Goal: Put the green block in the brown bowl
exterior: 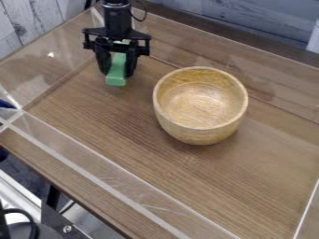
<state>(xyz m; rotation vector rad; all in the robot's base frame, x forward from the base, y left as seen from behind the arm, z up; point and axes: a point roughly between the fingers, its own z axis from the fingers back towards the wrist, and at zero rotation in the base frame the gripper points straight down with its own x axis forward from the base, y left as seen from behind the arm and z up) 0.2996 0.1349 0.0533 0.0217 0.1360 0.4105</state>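
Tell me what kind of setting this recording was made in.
Probably a robotics lab or workshop test bench: a robot gripper over a wooden tabletop, clear plastic panels bordering it, and black cables at the edge.

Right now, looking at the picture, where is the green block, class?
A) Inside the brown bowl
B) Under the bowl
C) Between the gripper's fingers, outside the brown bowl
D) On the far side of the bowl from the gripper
C: the green block shows between the fingers of the gripper, beside the brown bowl and outside its rim.
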